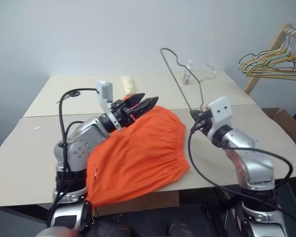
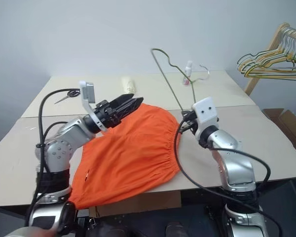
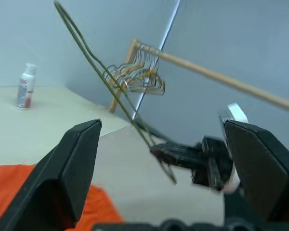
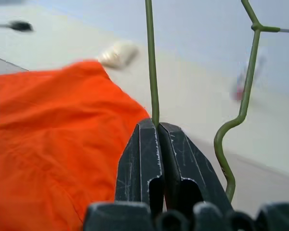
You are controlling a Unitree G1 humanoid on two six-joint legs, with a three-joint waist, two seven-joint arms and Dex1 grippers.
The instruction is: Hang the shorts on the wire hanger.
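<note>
Bare test room or lab, plain white wall [image 1: 89, 34], beige counter [image 1: 34, 158], wooden rack [image 1: 266, 54] of hangers [image 1: 271, 61], cardboard box [image 1: 291, 126]

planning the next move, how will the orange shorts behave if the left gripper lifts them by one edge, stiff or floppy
Probably floppy: the shorts lie in soft folds and droop over the table front edge. The gathered waistband looks stretchy, so it may bunch rather than hold open. They seem light, so likely to drag and slide when the open left gripper pulls one edge.
</note>
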